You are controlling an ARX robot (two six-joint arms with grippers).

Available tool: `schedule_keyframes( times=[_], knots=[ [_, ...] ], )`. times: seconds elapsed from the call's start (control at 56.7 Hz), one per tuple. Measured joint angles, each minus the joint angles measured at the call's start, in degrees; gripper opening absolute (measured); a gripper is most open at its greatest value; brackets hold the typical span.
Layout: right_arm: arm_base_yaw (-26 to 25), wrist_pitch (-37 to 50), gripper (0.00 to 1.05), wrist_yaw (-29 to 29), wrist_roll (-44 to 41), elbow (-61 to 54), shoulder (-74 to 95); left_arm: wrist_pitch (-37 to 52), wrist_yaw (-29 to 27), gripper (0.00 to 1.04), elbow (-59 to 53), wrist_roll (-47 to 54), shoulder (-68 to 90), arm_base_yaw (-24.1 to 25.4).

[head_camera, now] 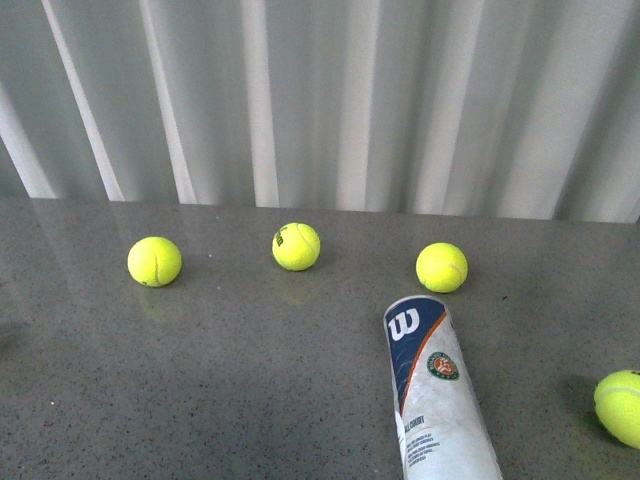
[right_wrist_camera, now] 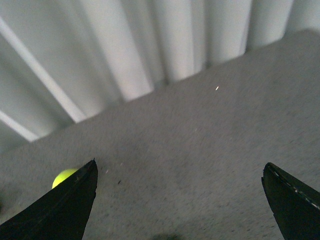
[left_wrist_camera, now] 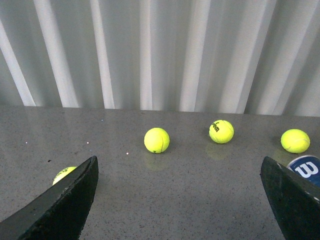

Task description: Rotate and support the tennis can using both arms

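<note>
The tennis can (head_camera: 435,390) lies on its side on the grey table, right of centre near the front edge, its navy end with the white W pointing away from the robot. Neither arm shows in the front view. My left gripper (left_wrist_camera: 180,175) is open, with bare table between its black fingers (left_wrist_camera: 70,200); the can's navy end (left_wrist_camera: 306,168) peeks out beside one finger. My right gripper (right_wrist_camera: 180,175) is open too, over bare table, and the can is out of its view.
Three tennis balls (head_camera: 154,261) (head_camera: 296,246) (head_camera: 441,267) lie in a row across the table's back, another (head_camera: 622,405) at the right edge. A white corrugated wall (head_camera: 320,100) backs the table. One ball (right_wrist_camera: 64,177) shows behind a right finger.
</note>
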Motion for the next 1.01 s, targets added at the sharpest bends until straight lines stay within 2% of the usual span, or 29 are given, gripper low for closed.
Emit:
schedule_keyframes(
  times=[0.194,0.282,0.459,0.67,1.006],
  knots=[
    [8.9,-10.7,0.98,-4.2,2.4,11.2,18.8,0.0,0.0,0.98,0.0,0.0,0.0,0.0],
    [13.8,-13.8,0.98,-7.1,0.6,12.1,22.8,0.0,0.0,0.98,0.0,0.0,0.0,0.0],
    [21.8,-15.8,0.98,-8.2,-6.3,12.2,27.3,0.0,0.0,0.98,0.0,0.0,0.0,0.0],
    [22.7,-15.5,0.98,-8.2,-8.7,13.3,30.6,0.0,0.0,0.98,0.0,0.0,0.0,0.0],
    [23.8,-9.9,0.98,-12.3,-8.6,14.6,37.0,0.0,0.0,0.98,0.0,0.0,0.0,0.0]
  ],
)
